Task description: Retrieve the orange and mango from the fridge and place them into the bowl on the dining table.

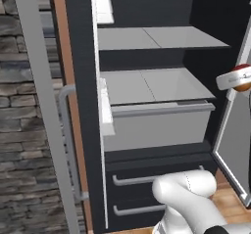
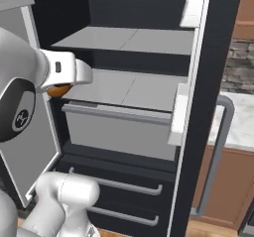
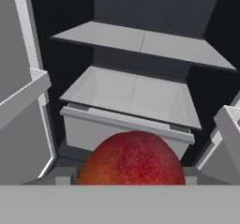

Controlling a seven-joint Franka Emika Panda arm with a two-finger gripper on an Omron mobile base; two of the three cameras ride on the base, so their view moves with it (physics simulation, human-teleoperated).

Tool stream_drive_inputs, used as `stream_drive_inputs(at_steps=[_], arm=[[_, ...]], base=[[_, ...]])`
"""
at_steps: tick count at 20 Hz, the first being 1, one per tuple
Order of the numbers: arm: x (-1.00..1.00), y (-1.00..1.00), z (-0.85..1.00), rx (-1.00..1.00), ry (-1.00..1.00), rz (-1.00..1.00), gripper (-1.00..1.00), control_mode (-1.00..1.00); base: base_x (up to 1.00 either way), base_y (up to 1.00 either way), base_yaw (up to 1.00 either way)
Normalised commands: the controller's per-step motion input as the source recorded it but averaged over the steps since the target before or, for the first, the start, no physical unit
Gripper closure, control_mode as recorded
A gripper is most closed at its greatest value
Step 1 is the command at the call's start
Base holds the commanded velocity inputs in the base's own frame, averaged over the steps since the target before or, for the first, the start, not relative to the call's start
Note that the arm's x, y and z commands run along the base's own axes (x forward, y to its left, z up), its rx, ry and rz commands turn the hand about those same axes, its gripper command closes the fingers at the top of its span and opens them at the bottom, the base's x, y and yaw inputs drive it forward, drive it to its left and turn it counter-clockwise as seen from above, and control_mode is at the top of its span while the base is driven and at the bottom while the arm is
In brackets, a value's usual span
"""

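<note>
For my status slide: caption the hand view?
Mango held in the gripper, facing the open fridge's bare shelves.

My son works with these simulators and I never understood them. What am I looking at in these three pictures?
It is a simulated kitchen robot: one white arm on a rolling base, standing before an open fridge. Two pictures come from cameras on the base, behind the arm to its left and right, so they show the same fridge from two sides. The third comes from a camera on the hand, looking along the gripper. The grey shelves look bare. The gripper holds a reddish mango, which peeks out beside the hand in both base views. It has been lifted out of the fridge, which stands open behind it.
</note>
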Motion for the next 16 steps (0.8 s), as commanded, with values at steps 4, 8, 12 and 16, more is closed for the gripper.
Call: stream_drive_inputs(at_steps=[4, 8, 12, 16], arm=[[0.00, 0.00, 0.00, 0.00, 0.00, 0.00, 1.00, 1.00], [0.00, 0.00, 0.00, 0.00, 0.00, 0.00, 1.00, 1.00], [0.00, 0.00, 0.00, 0.00, 0.00, 0.00, 1.00, 1.00], [0.00, 0.00, 0.00, 0.00, 0.00, 0.00, 1.00, 1.00]], base=[[-0.18, -0.12, 0.18], [-0.05, -0.26, 0.31], [-0.14, -0.41, 0.31], [-0.22, -0.46, 0.33]])
